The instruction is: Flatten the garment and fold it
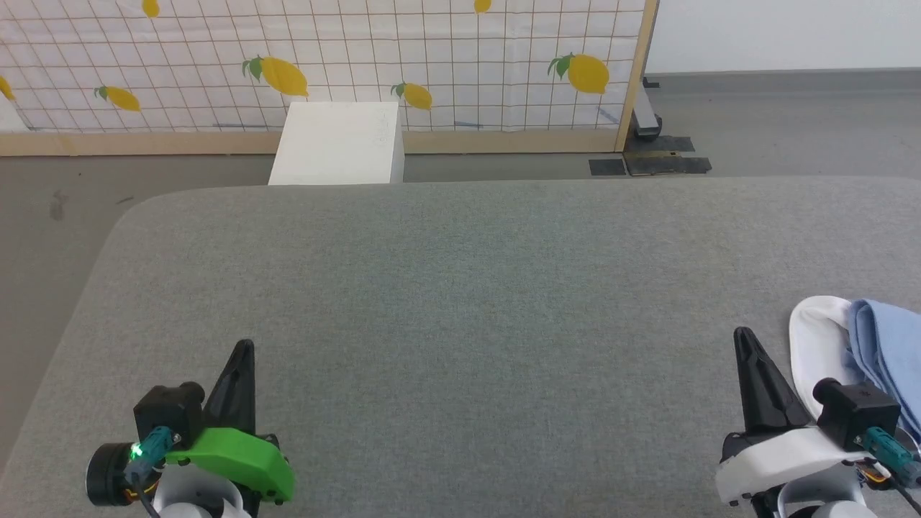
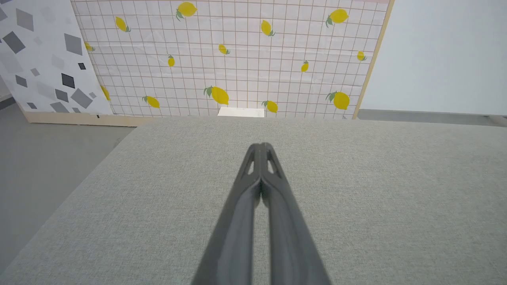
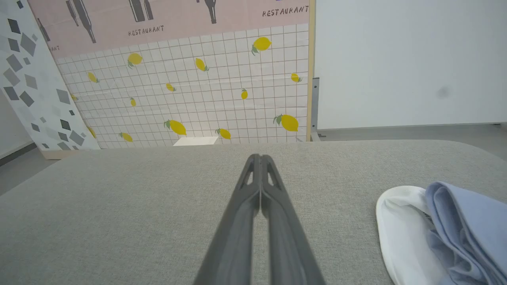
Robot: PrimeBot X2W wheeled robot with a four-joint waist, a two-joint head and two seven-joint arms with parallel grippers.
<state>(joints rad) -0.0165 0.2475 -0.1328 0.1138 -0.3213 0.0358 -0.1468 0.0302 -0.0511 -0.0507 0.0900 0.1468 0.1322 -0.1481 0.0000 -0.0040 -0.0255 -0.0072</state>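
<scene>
lemon-print screen (image 1: 324, 65), grey floor (image 1: 791, 129), white box (image 1: 338, 144)

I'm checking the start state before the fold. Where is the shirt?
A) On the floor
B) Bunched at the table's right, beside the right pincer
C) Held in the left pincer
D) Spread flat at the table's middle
B: the shirt lies bunched at the right side of the table, just right of the right pincer, which is shut and holds nothing.
</scene>
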